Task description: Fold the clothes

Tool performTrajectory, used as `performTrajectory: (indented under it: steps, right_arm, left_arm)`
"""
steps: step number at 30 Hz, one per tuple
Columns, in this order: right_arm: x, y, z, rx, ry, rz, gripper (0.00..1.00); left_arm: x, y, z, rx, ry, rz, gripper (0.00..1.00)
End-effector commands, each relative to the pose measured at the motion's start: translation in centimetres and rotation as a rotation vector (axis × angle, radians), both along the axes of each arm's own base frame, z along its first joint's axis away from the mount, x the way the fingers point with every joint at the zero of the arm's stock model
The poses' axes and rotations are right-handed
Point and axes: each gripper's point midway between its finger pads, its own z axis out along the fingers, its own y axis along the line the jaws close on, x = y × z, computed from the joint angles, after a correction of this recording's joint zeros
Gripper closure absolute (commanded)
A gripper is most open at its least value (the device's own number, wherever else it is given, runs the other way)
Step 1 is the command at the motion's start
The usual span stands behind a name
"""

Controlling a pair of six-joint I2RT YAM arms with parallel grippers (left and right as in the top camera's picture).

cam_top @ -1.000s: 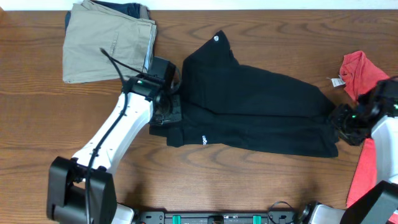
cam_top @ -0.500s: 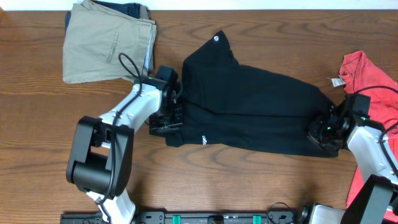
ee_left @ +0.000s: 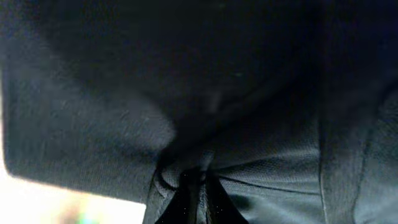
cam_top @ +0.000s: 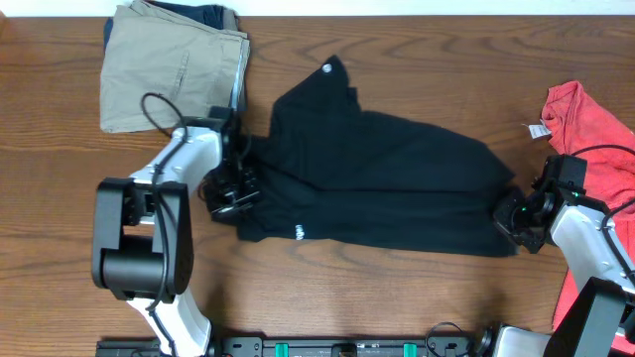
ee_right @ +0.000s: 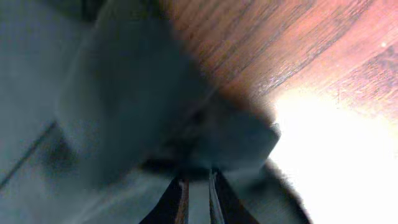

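Observation:
The black clothes (cam_top: 382, 183) lie spread across the middle of the table, with white logo marks near the top corner and the lower left hem. My left gripper (cam_top: 230, 193) is shut on the garment's left end, the cloth (ee_left: 205, 155) bunched between its jaws and filling the left wrist view. My right gripper (cam_top: 517, 216) is shut on the garment's right end; black cloth (ee_right: 149, 106) fills most of the right wrist view, pinched between the fingers (ee_right: 181, 199).
Folded khaki trousers (cam_top: 169, 74) lie at the back left, close behind my left arm. A red shirt (cam_top: 585, 129) with a white tag lies at the right edge under my right arm. Bare wooden tabletop (cam_top: 397, 288) runs along the front.
Both grippers have shut on the ends of the black garment. The left gripper has pulled its end to the left, and the whole garment has shifted left with it.

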Motion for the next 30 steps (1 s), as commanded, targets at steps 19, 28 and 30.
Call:
performTrajectory:
  steps: [19, 28, 30]
  right_arm:
    - [0.5, 3.9, 0.8, 0.125, -0.037, 0.189, 0.99]
    - [-1.2, 5.6, -0.1, 0.079, 0.053, 0.244, 0.92]
    - [-2.0, 4.7, -0.9, 0.034, 0.098, 0.194, 0.91]
  left_arm:
    - [-0.1, 2.7, 6.2, 0.098, -0.161, 0.079, 0.94]
    - [-0.4, 2.6, 5.2, 0.099, -0.156, 0.079, 0.93]
    - [-0.5, 2.7, 5.2, 0.103, -0.153, 0.078, 0.93]
